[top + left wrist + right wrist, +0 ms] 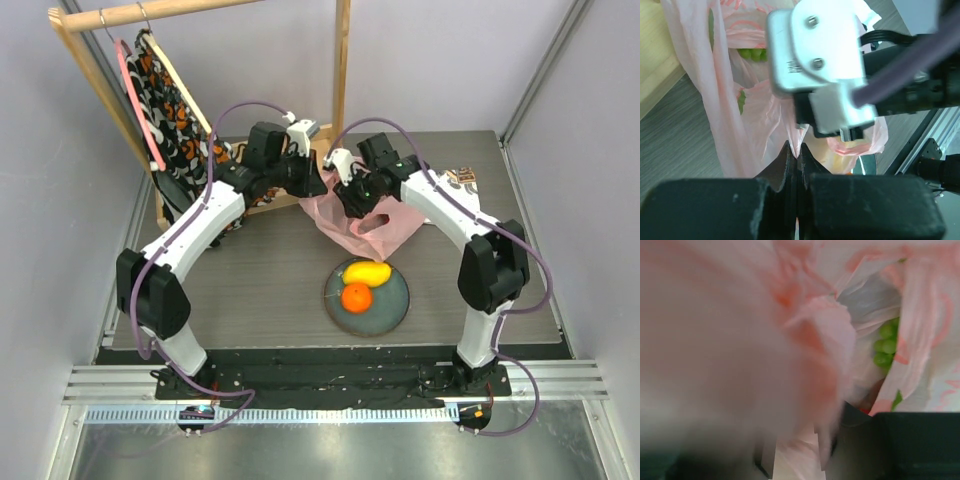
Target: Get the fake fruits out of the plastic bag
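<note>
Top external view: the plastic bag (358, 222) is being held up off the table (260, 280) between the two grippers, bunched at the far centre. The left gripper (312, 182) is being kept at the bag's left upper edge, and the right gripper (352, 200) is being pressed into the bag's top from the right. Nearer the arm bases than both grippers, a grey plate (392, 305) is being occupied by the yellow-orange mango (367, 272) and the orange (356, 297), which are touching each other.

In the left wrist view, the left gripper's fingers (790, 165) are being seen clenched on a fold of the pink film (747, 125), with the right arm's silver wrist block (815, 55) just beyond them and green grapes (752, 54) showing through the bag further off.

In the right wrist view, the lens is being smothered by blurred pink film (740, 340); grapes (886, 345) are being seen ahead and to the right inside the bag. The right gripper is still being closed and is not grasping anything yet.
</note>
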You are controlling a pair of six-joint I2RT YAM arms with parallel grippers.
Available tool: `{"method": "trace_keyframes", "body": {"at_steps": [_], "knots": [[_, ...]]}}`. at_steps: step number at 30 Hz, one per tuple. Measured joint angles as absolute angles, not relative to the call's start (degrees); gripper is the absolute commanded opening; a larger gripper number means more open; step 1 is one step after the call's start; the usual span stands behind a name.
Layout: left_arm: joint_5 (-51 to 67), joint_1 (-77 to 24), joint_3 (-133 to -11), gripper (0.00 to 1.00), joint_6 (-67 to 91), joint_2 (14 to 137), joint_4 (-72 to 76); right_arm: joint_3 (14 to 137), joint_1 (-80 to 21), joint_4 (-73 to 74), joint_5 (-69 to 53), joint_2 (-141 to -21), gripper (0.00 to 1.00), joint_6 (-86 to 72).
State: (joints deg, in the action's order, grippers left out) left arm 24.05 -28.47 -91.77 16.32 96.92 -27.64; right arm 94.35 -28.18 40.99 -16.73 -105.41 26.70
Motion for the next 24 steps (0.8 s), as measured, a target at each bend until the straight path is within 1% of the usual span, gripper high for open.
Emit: {"method": "trace_keyframes", "body": {"at_steps": [4,7,11,13,16,20,24], "knots": [[24.05,-28.47,-91.29,0.0,16.32,96.55,-27.66,93.91,-27.4,43.42,-16.01,-106.98,0.32,26.87],[24.36,-28.47,-91.02,0.0,16.32,96.23,-27.68,91.37,-24.56,44.05,-13.93,-105.47,0.31,27.55],[25.76,-28.49,-91.0,0.0,16.51,95.92,-27.57,86.15,-15.86,45.47,-8.32,-102.5,0.31,30.0],[26.96,-28.49,-91.0,0.0,17.74,95.85,-27.07,83.83,-10.98,46.0,-3.51,-101.12,0.31,31.97],[30.09,-28.73,-91.02,0.0,20.95,95.85,-25.52,82.04,-6.52,46.83,0.6,-99.5,0.33,33.78],[33.32,-30.33,-92.18,0.0,22.65,95.88,-24.18,82.02,-7.42,48.66,-1.61,-96.18,0.38,35.07],[34.26,-33.85,-93.3,0.0,21.45,95.88,-23.92,82.5,-12.45,49.54,-6.46,-90.48,0.41,36.18]]}}
